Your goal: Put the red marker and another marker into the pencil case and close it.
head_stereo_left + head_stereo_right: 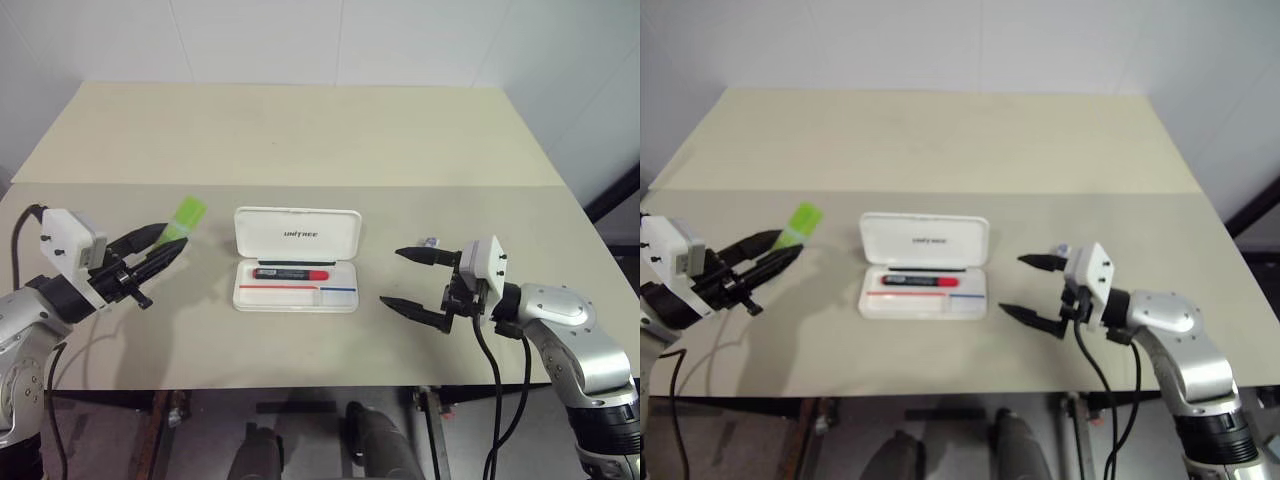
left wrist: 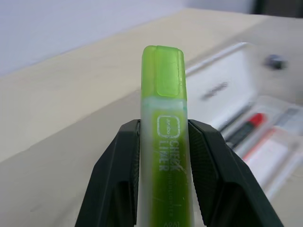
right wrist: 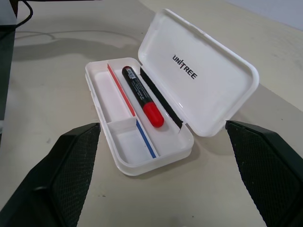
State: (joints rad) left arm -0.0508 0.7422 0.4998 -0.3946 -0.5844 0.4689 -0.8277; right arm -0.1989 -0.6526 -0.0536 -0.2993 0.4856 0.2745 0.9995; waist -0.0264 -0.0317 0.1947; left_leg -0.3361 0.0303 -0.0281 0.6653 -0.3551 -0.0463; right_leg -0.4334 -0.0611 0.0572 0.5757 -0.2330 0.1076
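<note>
The left gripper [image 1: 165,240] clamps the stubby translucent green highlighter [image 1: 187,216]. The right gripper [image 1: 404,277] stands wide. The red marker [image 3: 142,96] lies inside the open glossy white pencil case [image 1: 296,262].

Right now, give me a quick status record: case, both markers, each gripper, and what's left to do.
case: white pencil case open on the table, lid upright
red marker: red marker lying in the case's long rear compartment
green highlighter: green highlighter gripped by the left gripper, held above the table to the left of the case
right gripper: right gripper open, holding nothing, to the right of the case
remaining: highlighter into the case, then close the lid
</note>
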